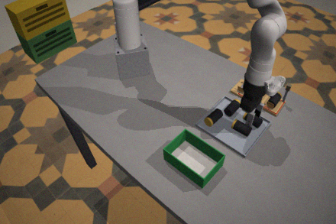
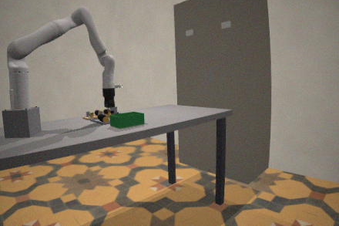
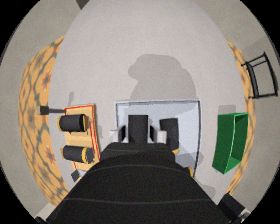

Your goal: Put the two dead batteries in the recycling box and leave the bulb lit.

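My gripper [image 1: 253, 116] is open and empty, low over the grey tray [image 1: 234, 125], its fingers either side of a black battery [image 1: 255, 121] there. Three more black batteries with yellow ends lie on the tray: one at the left [image 1: 214, 117], one at the back [image 1: 232, 107], one at the front [image 1: 241, 127]. The orange battery holder [image 1: 263, 99] stands behind the tray; in the wrist view it carries two batteries [image 3: 74, 123] [image 3: 76, 153]. The green recycling box [image 1: 194, 157] stands empty on the table in front of the tray. It also shows in the wrist view [image 3: 229, 143]. I cannot make out the bulb.
The arm's base [image 1: 130, 53] stands at the back left of the table. Yellow and green crates [image 1: 41, 23] are stacked on the floor beyond the table. A tall grey cabinet [image 2: 221, 83] stands against the wall.
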Tool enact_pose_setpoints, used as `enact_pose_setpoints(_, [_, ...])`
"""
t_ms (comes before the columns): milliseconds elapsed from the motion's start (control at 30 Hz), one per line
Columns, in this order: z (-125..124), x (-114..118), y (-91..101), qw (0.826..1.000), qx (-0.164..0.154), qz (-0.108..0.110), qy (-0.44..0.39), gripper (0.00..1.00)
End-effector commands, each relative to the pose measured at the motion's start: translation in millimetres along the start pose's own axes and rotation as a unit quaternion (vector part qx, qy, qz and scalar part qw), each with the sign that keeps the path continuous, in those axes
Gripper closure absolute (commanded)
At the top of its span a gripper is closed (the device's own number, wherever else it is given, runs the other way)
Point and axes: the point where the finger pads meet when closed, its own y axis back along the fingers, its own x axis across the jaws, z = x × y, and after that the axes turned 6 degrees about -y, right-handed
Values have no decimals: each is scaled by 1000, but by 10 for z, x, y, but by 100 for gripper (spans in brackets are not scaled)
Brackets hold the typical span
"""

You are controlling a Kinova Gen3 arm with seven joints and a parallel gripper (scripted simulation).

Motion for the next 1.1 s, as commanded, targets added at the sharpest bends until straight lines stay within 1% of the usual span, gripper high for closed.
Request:
enact_pose_setpoints(0, [-2, 3, -4, 1000, 0, 0, 0, 10])
enact_pose_setpoints(133, [-2, 3, -4, 1000, 0, 0, 0, 10])
enact_pose_setpoints(167, [-2, 3, -4, 1000, 0, 0, 0, 43])
enact_pose_setpoints(1067, [-2, 3, -4, 1000, 0, 0, 0, 43])
